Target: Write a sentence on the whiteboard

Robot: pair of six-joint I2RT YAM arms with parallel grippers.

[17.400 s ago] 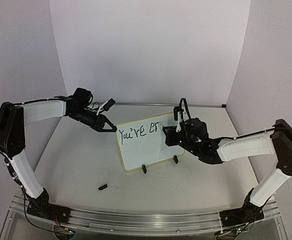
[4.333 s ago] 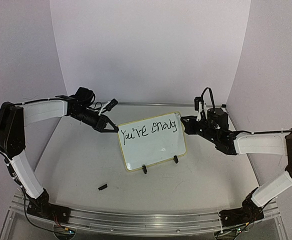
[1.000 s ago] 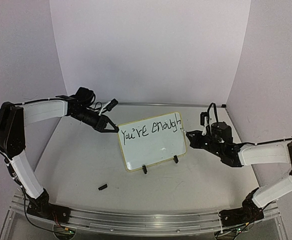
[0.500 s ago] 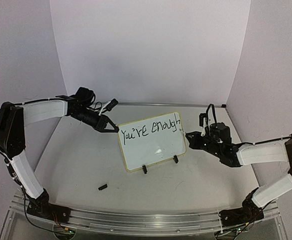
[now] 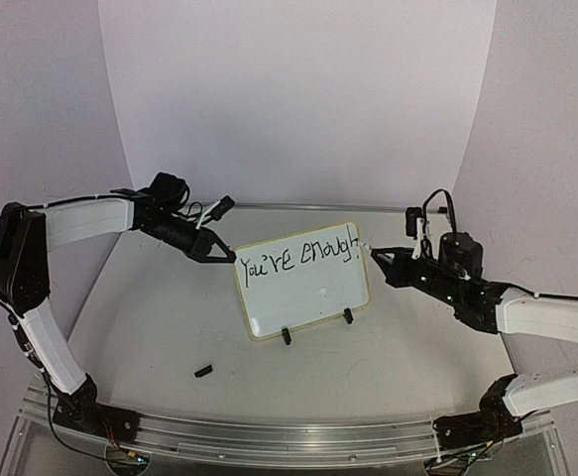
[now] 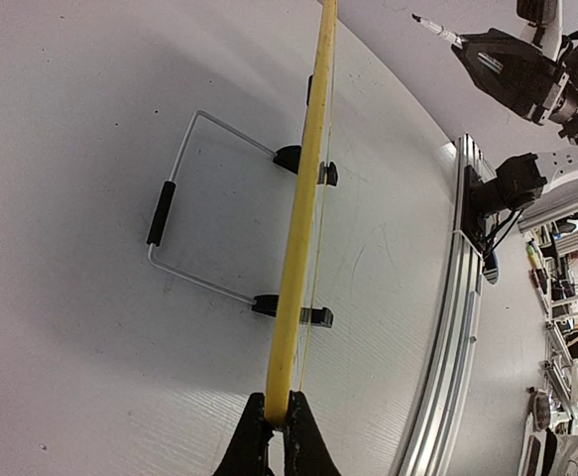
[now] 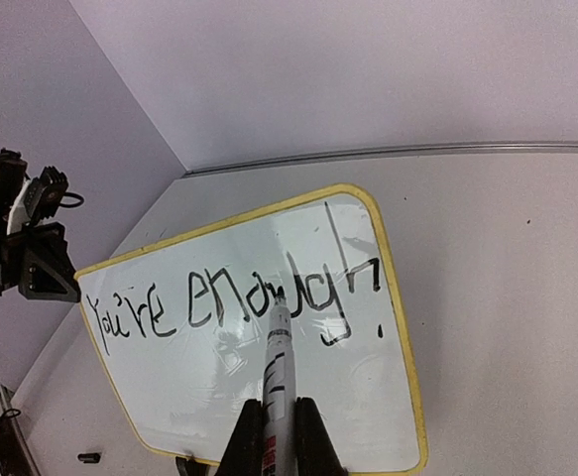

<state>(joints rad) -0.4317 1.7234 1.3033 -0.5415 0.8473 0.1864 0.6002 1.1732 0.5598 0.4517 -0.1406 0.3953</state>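
Note:
The whiteboard [image 5: 303,297] stands on its two black clip feet mid-table, facing the front. The sentence [image 5: 296,256] reads "You're enough" in one line along the top, and the board below it is blank. My left gripper [image 5: 226,257] is shut on the board's upper left rim; the left wrist view shows the gripper [image 6: 277,418] pinching the yellow rim [image 6: 303,198] edge-on. My right gripper [image 5: 386,262] is shut on a white marker [image 7: 278,357]. Its tip points at the board's upper right corner and hangs just off the surface. The words [image 7: 229,302] also show in the right wrist view.
A small black cap [image 5: 203,371] lies on the table in front of the board, to the left. A wire stand [image 6: 174,238] props the board from behind. An aluminium rail [image 5: 269,434] runs along the near edge. Walls close in the back and both sides.
My right arm has drawn back to the right and the marker tip has risen slightly by the board's upper right corner. The left gripper and the board have not moved.

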